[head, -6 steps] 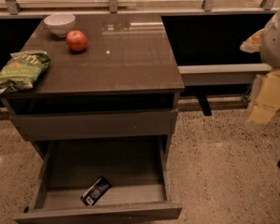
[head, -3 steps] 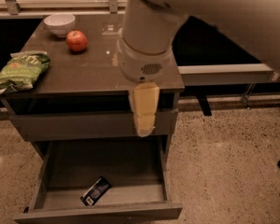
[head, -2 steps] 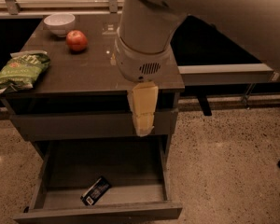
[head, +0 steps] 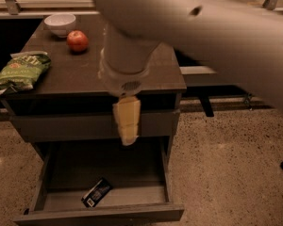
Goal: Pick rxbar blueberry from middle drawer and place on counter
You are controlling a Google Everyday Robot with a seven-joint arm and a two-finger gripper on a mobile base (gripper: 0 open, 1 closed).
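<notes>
Middle drawer (head: 132, 214) standing open, rxbar blueberry (head: 96, 192) near its front edge, gripper (head: 127, 121) at 1 o'clock above, grip cannot be told.

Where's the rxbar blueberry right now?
In the camera view the rxbar blueberry lies in the open middle drawer, near its front wall, left of centre; the hand hangs above it, further right.

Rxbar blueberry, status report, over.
Claw hangs over the open middle drawer. Rxbar blueberry lies near the drawer front, untouched. Nothing seen between them.
</notes>
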